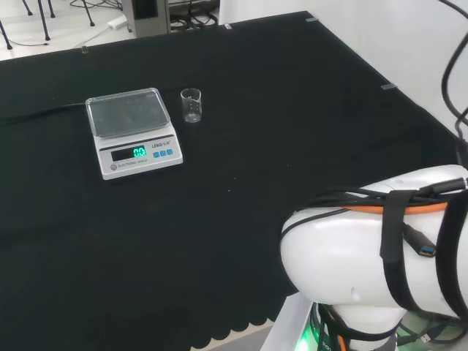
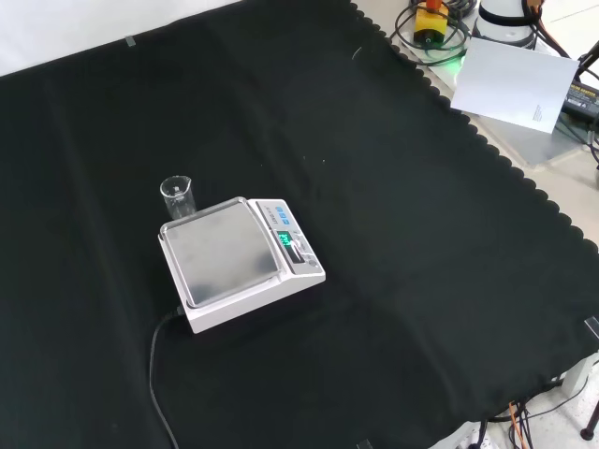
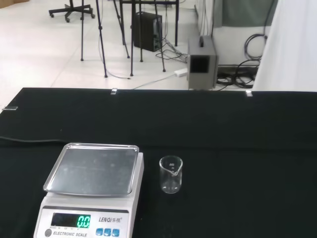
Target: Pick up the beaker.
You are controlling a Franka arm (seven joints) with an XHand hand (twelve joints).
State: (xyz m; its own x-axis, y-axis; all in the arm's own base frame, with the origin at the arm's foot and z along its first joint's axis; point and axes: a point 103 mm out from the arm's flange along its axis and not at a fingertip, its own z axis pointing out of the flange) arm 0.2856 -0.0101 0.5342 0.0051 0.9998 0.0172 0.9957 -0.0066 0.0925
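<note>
On the black cloth of the bench (image 1: 241, 219) the beaker (image 1: 191, 104) stands upright, apparently empty, just beside the scale (image 1: 134, 131) — to the scale's right in the head view, behind its far left corner in the front view, apart from it by a narrow gap. Nothing touches the beaker; it rests on the cloth, so the pick-up looks not yet begun: approach, closing round the glass and the lift all remain. State of the hand cannot be told, spread or curled. The arm's white link (image 1: 373, 252) sits at the head view's lower right, well apart from the beaker. Scale has a bare steel pan (image 3: 93, 168), a lit green display, and a dark cord (image 2: 164, 393) trailing off across the cloth. Cloth is flat, with a scalloped edge toward the arm's base and small tape tabs along the far edges. Room beyond: pale floor, chair and stand legs, a grey box (image 3: 202, 62) with cables by the wall. A white sheet of paper (image 2: 515, 84) lies off the cloth near the base
</note>
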